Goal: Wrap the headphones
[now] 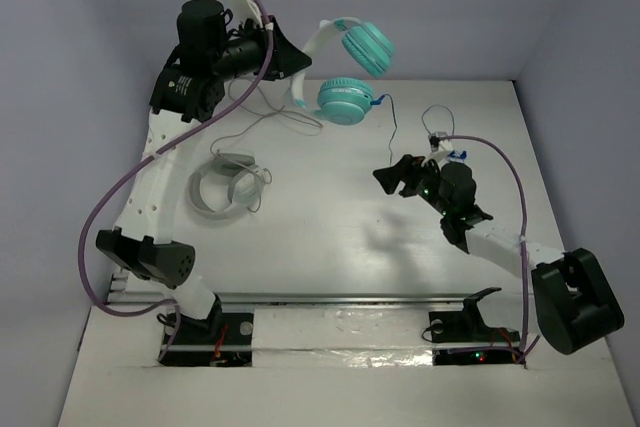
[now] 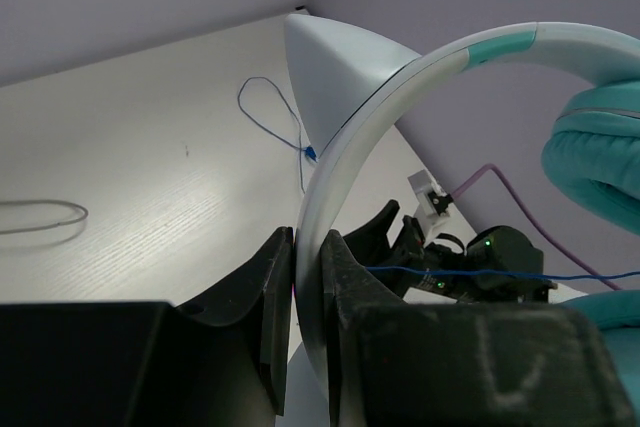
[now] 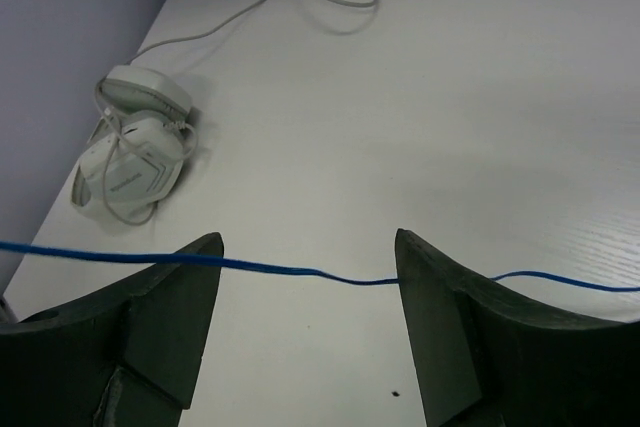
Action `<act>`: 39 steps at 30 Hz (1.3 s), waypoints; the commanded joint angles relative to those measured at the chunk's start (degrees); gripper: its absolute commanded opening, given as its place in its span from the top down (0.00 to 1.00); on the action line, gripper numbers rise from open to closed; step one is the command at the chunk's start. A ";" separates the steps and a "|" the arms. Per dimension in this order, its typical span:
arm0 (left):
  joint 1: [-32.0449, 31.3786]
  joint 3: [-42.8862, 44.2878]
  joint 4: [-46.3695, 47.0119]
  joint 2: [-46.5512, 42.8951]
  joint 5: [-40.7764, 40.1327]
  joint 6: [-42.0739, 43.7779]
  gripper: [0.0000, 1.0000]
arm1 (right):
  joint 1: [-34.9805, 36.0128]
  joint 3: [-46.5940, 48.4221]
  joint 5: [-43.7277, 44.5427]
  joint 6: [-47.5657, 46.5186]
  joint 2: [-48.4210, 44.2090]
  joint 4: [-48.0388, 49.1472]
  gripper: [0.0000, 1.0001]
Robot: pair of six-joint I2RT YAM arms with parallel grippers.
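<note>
Nearest the counter's near edge, toward its right side, my right gripper (image 3: 310, 247) is hovering above the white wood-grain counter (image 1: 330, 247) with its two black fingers spread wide and clamping nothing. The thin blue cable (image 3: 300, 272) is running straight across the gap between them; whether it is touching a finger, I cannot tell.

Farther out, toward the left edge, a folded white plastic headset (image 1: 225, 187) is lying flat, and its thin white cord (image 1: 270, 117) is looping away toward the far edge.

By the far left corner, my left gripper (image 2: 308, 247) is pinching the white headband of the over-ear headphones (image 1: 347, 100), fingers drawn in tight against it. It is holding them up, seemingly clear of the counter. The two round teal ear cups are hanging to its right, and the blue cable is trailing from the lower cup down to the surface.

By my reading, the wrapping is only beginning: the cable is lying loose, with no turn around the band yet. The next move is calling for my right fingers to close on the cable and carry it around the headphones while the left gripper holds firm.

The count: one pair of teal headphones, two cups, one blue cable; one white headset, one white cord; two grippers.
</note>
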 commanded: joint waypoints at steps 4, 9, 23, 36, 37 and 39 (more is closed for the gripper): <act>1.84 2.55 6.01 -4.38 5.24 -3.76 1.00 | 0.32 0.60 3.04 -2.23 2.55 6.10 0.28; 2.90 3.78 7.76 -3.85 8.50 -5.78 1.00 | 0.32 -0.02 4.62 -2.15 2.38 6.01 0.30; 3.43 -22.88 23.21 -9.55 4.46 -12.19 1.00 | 7.60 7.96 6.01 -0.65 0.18 -13.18 1.00; 7.10 -54.56 52.91 -13.77 -9.69 -33.10 1.00 | 18.86 15.10 18.24 4.18 2.64 -39.69 1.00; 8.07 -56.58 55.55 -15.00 -10.04 -35.12 1.00 | 18.87 14.84 18.24 4.27 2.21 -40.57 1.00; 10.53 -61.25 59.78 -16.32 -12.06 -39.08 1.00 | 18.87 14.22 18.68 4.79 0.80 -41.98 1.00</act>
